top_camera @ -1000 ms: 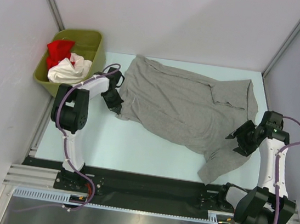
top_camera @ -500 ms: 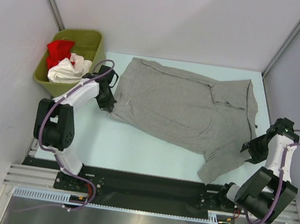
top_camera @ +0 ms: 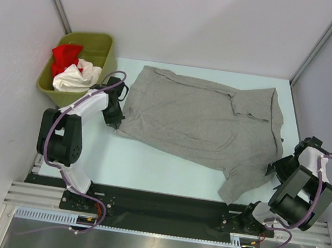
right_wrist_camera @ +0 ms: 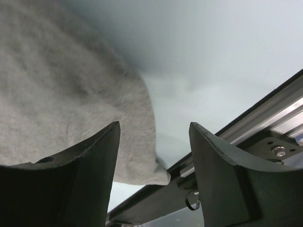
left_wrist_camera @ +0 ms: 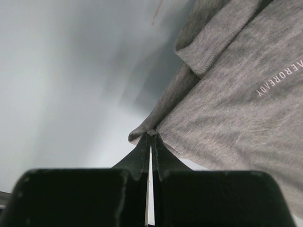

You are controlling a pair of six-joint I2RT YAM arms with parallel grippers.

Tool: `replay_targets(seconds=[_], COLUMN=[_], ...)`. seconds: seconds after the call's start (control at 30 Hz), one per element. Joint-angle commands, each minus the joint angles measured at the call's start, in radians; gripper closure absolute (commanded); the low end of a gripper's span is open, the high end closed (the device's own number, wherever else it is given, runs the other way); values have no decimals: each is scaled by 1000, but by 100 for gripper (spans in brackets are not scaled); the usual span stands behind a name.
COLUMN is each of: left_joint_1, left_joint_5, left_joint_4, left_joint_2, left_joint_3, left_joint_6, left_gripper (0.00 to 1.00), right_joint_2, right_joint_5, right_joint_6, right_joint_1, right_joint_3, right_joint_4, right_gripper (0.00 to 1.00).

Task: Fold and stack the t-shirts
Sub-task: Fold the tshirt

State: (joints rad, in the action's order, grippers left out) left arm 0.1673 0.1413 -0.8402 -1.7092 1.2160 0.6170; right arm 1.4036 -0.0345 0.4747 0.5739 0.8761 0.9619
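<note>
- One grey t-shirt [top_camera: 203, 120] lies across the middle of the table [top_camera: 148, 164]. Its left edge has been dragged leftward over the last second and looks flatter; the near-right sleeve is still bunched.
- Olive bin [top_camera: 106, 46] sits off the far-left corner, holding the red shirt [top_camera: 65, 54] and white shirt [top_camera: 74, 78], both unfolded.
- Left gripper [left_wrist_camera: 150, 137] is clamped tight on the grey shirt's left hem corner, probably tensioning it for the fold.
- Right gripper [right_wrist_camera: 154, 127] has backed off to the table's right edge, jaws apart and holding nothing, so the sleeve needs another grab.
</note>
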Motion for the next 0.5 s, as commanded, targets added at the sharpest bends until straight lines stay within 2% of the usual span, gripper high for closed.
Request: replay_targets(seconds=[0.0,0.23,0.47], left_joint_1=[-20,-31,-45], left_joint_5=[46,29,21], left_joint_4=[-8,9,15], left_joint_2=[36,2,11], left_joint_3=[-16,-32,-72], left_joint_6=[-56,-77,-60], left_gripper=[100,98,76], right_joint_2=[17,75,98], right_joint_5=[-25,25,22], right_joint_6=[5,-2,-11], right_joint_1=[37,9,-17], right_joint_3=[-9,-37,-29], right_joint_4=[-75,-186,-181], right_gripper=[35,44,46])
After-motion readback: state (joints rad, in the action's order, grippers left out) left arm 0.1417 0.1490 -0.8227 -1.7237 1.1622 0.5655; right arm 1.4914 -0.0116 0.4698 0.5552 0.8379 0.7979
